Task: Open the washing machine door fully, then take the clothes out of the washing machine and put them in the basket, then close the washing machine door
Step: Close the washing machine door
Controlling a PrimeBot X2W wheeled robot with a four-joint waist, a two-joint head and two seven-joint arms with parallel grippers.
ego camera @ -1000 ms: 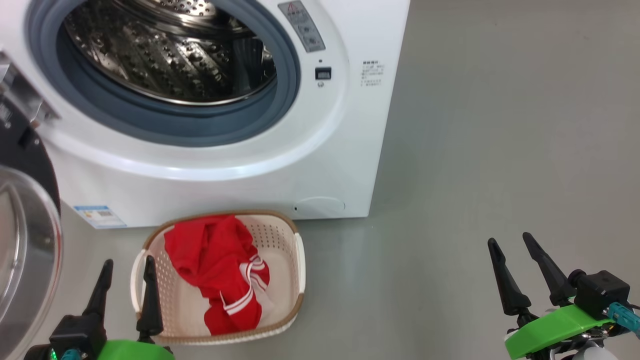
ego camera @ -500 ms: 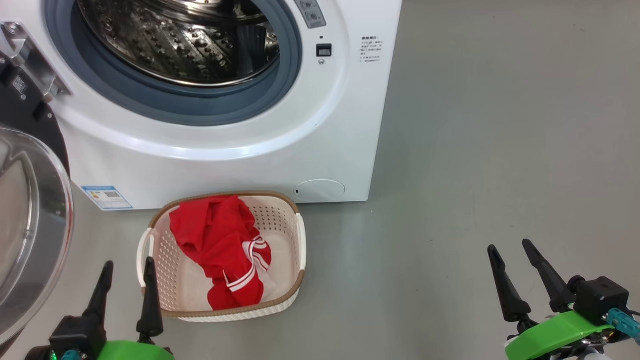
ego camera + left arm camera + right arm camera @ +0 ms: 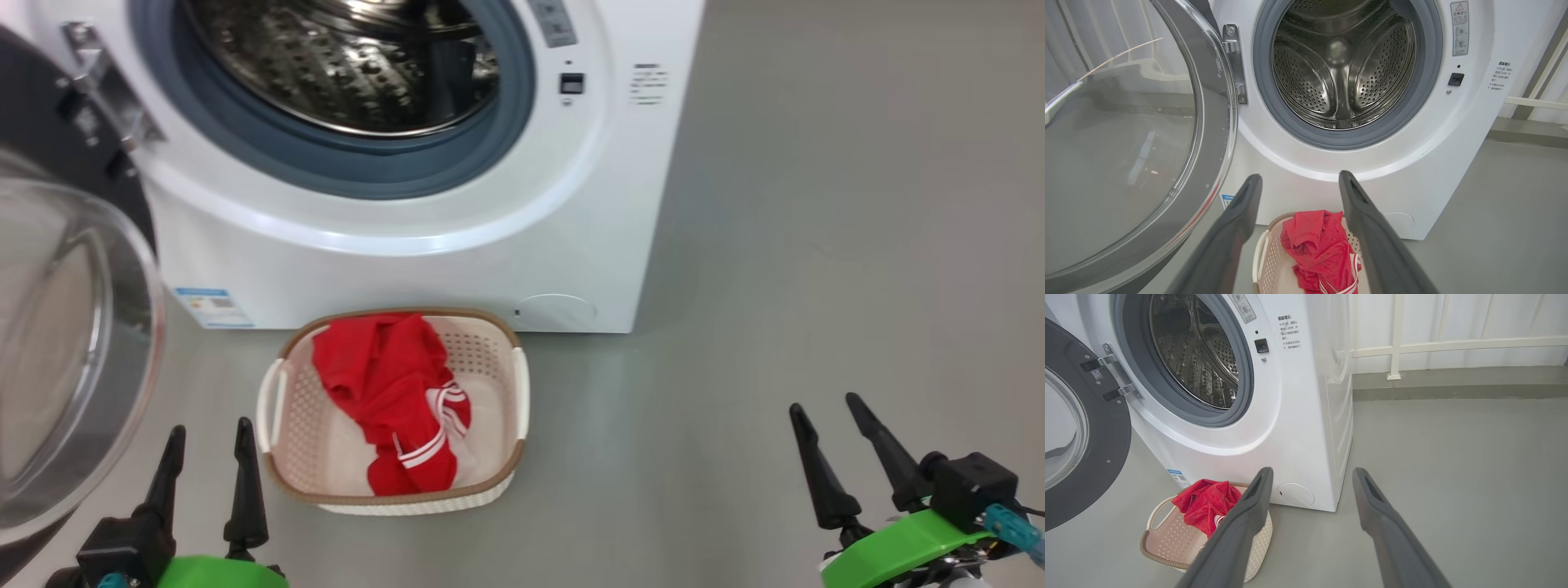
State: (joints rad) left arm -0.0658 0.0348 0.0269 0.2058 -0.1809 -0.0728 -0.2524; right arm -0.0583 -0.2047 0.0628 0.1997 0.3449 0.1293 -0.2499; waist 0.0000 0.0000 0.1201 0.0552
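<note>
clothes in basket, lower centre, just right of left gripper, jaws apart, empty; right gripper lower right, jaws apart, empty, well apart from basket

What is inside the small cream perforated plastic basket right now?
Bright red fabric clothes with white stripe trim lie crumpled in the cream perforated basket. Its bare floor shows at the left; whatever lies beneath the fabric is covered.
</note>
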